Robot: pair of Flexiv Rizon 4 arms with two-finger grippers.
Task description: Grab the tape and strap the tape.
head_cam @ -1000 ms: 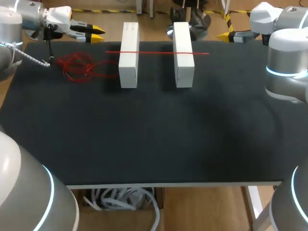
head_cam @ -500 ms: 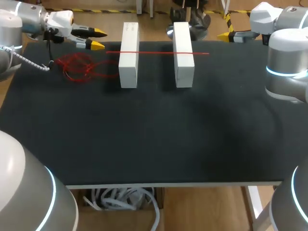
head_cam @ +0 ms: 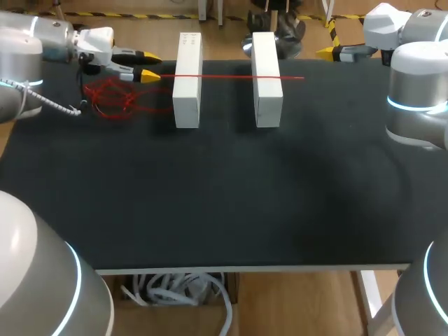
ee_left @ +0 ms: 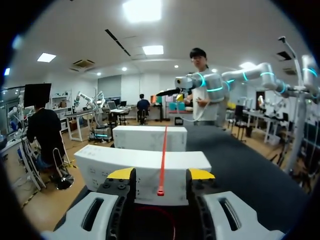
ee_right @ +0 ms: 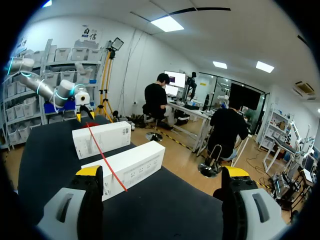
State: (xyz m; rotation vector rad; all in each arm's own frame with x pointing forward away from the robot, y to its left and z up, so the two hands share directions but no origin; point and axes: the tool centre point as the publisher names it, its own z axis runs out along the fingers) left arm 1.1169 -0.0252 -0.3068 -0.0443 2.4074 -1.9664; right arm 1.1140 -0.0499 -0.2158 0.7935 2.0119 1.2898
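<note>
Head view: the red tape strip [head_cam: 231, 76] lies straight across the tops of two white boxes, the left box [head_cam: 187, 87] and the right box [head_cam: 267, 84], which stand side by side at 12 o'clock on the black table [head_cam: 224, 203]. A loose tangle of red tape [head_cam: 112, 98] lies on the mat at 10 o'clock, just beside the left box.

The left gripper [head_cam: 148, 65] is at 11 o'clock, level with the strip's left end. In the left wrist view its fingers are apart and the strip end lies between the yellow tips, with neither pad touching it. The right gripper [head_cam: 327, 51] hangs at 1 o'clock by the far edge, apart from the strip's right end, fingers spread wide and holding nothing.

Progress (judged): nothing is grabbed yet. The left side looks lined up for the pinch. Closing on the end, taking the other end and the strapping itself all remain.

Room: the boxes stand close to the far edge, so there is little margin behind them. A broad stretch of mat runs toward 6 o'clock. The tangle under the left gripper is a likely snag.
</note>
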